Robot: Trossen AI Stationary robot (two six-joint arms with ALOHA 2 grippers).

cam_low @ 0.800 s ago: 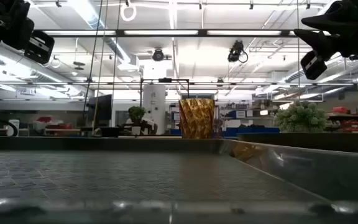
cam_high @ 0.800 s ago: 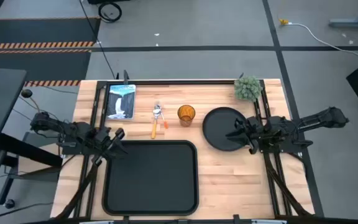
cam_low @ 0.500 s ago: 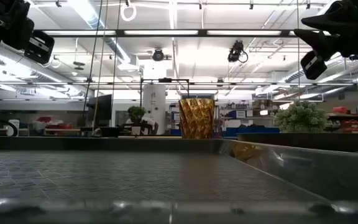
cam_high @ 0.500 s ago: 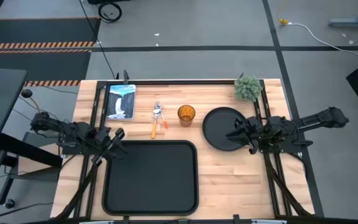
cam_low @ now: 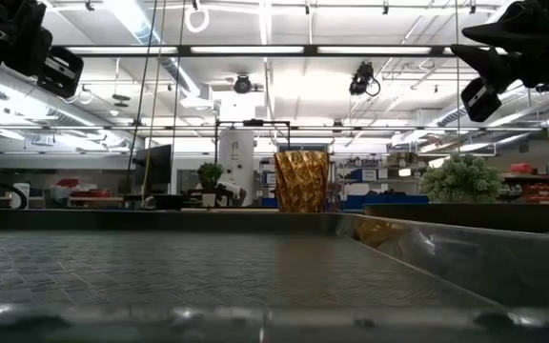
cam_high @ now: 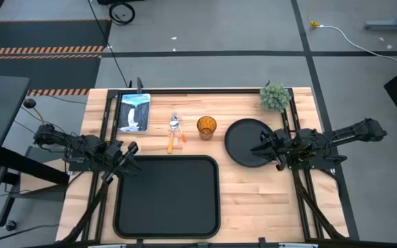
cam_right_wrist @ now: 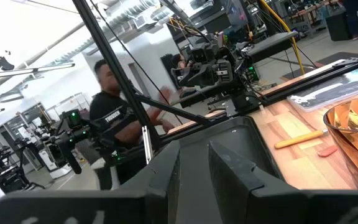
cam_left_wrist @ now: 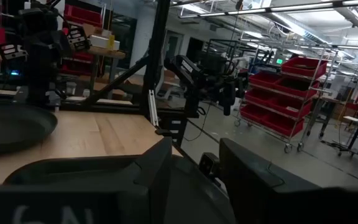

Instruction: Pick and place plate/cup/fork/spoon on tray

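The black rectangular tray (cam_high: 167, 196) lies at the table's near middle. The round black plate (cam_high: 243, 141) lies flat on the wood to the right of the tray's far end. The amber cup (cam_high: 207, 127) stands upright left of the plate, and also shows in the low view (cam_low: 302, 181). An orange-handled fork and spoon (cam_high: 174, 132) lie left of the cup. My left gripper (cam_high: 131, 153) hovers over the tray's far left corner, slightly open and empty. My right gripper (cam_high: 260, 148) hovers over the plate's right part, slightly open and empty.
A blue picture card (cam_high: 134, 111) lies at the far left. A small green plant (cam_high: 275, 97) stands at the far right corner. Bare wood lies right of the tray (cam_high: 267, 200). A person (cam_right_wrist: 114, 118) shows in the room beyond the table.
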